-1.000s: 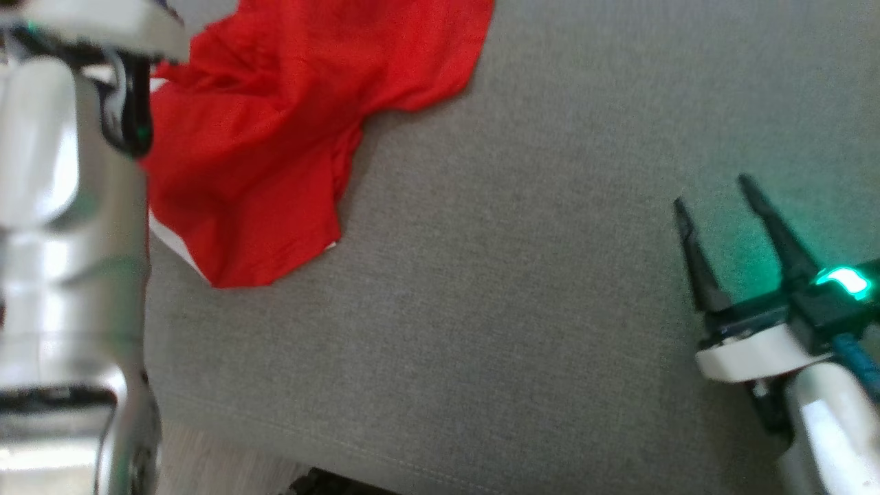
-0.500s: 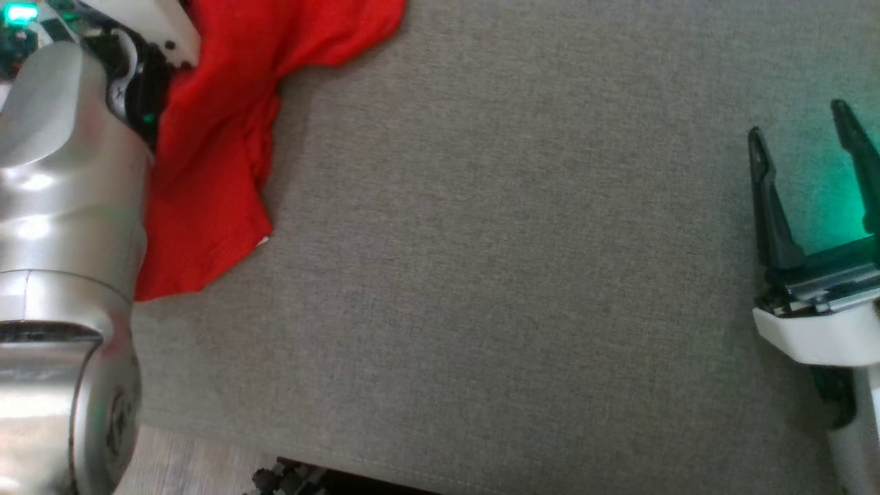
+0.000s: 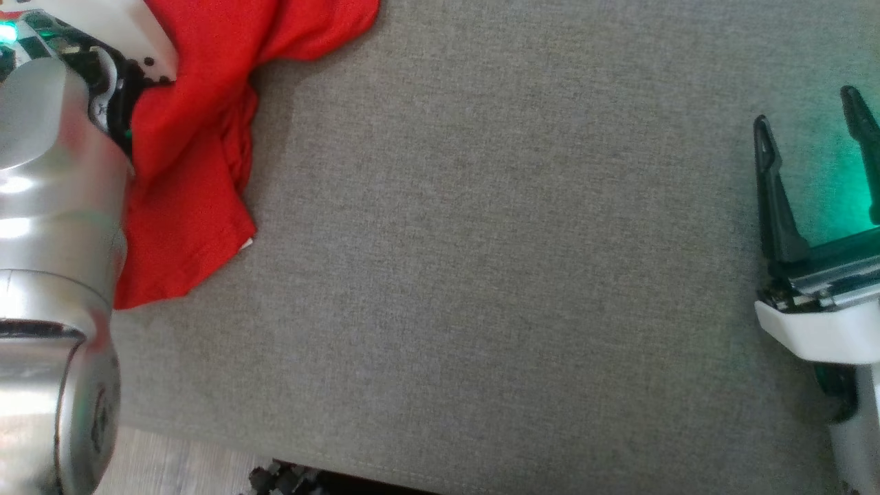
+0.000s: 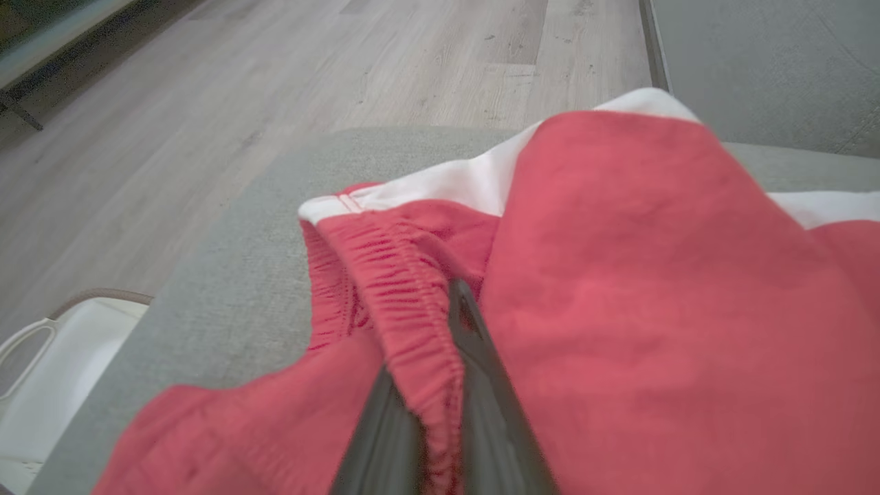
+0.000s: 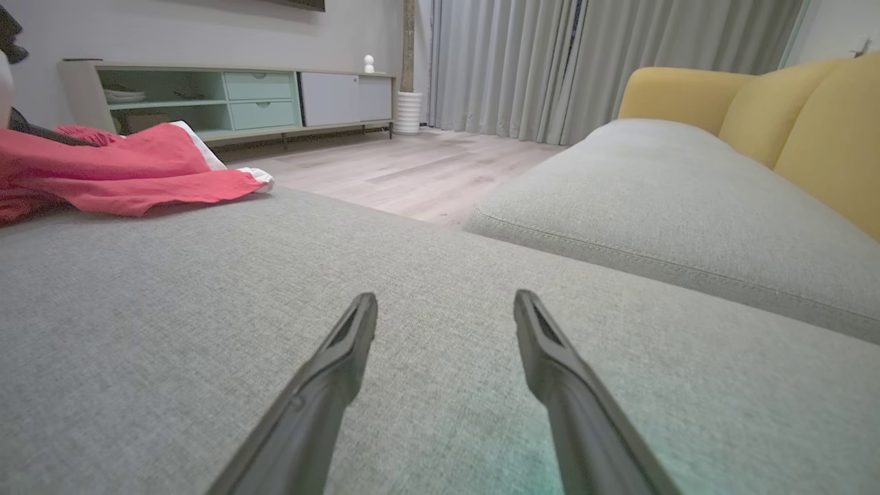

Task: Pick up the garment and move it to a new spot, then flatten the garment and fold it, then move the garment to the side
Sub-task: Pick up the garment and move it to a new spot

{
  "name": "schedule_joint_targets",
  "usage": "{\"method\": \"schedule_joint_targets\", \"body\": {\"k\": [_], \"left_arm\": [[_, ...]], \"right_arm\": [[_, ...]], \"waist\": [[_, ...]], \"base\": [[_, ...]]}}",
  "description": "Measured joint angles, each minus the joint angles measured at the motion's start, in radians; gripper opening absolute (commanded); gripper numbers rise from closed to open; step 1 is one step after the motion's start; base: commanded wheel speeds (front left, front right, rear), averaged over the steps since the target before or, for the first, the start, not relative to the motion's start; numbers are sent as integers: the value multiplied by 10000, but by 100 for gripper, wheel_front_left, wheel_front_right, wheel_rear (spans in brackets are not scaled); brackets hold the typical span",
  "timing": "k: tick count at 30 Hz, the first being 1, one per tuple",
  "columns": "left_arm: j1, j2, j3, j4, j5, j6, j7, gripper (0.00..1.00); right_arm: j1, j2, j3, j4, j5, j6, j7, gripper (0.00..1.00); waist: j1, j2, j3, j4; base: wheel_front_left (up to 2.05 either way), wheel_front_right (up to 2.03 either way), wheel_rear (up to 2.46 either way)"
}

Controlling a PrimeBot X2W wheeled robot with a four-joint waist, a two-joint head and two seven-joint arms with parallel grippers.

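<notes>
Your left claw (image 4: 433, 357) is clenched on the red garment (image 4: 653, 275); its two dark fingers pinch the gathered elastic waistband (image 4: 405, 275) between them. Your right claw (image 5: 445, 302) is released, fingers spread wide with nothing between them; it hangs low over the bare grey cushion (image 3: 481, 275), well apart from the garment, and a green glow falls on the fabric beside it.

From the head view, the silver left forearm (image 3: 55, 206) runs up the left edge and covers part of the garment; the cloth lies bunched and creased at the cushion's far left, with a lower hem spread flat on the grey weave and a sliver of white showing at that hem. In the left wrist view a white band (image 4: 481, 179) runs along the garment's far edge, and the cloth rests close to the cushion's rim.

Past that rim you have a white handled container (image 4: 41, 371) on the pale wood floor (image 4: 344, 69); in the right wrist view a second grey cushion (image 5: 653, 199) sits just beyond the first, with a yellow backrest (image 5: 790, 117) behind it; farther off stand a low sideboard (image 5: 227, 96) and grey curtains (image 5: 584, 62).
</notes>
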Motion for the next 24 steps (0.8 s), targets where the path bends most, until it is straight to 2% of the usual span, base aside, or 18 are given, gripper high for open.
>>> {"method": "schedule_joint_targets", "body": {"k": [6,12,20,24], "left_arm": [[-309,385,-619,-54,424,-44,-888,0],[-1055,637,-1609,-376,798,-46,-1007,0],[-1655,723,-3024,-918,903,-46,-895,0],[-1944,731,-3768,-1379,686,-46,-786,0]], "right_arm": [[-299,215,259,782,23,0,71,100],[-355,988,731,1356,282,0,88,100],[-205,1779,1009,1712,608,2,88,100],[285,2034,1093,1818,757,0,88,100]], "waist": [[1,0,-660,-123],[0,0,-1762,-465],[-2,1,-3350,-1210],[-4,1,-4138,-1931]], "base": [[0,0,0],[0,0,0],[0,0,0],[0,0,0]]}}
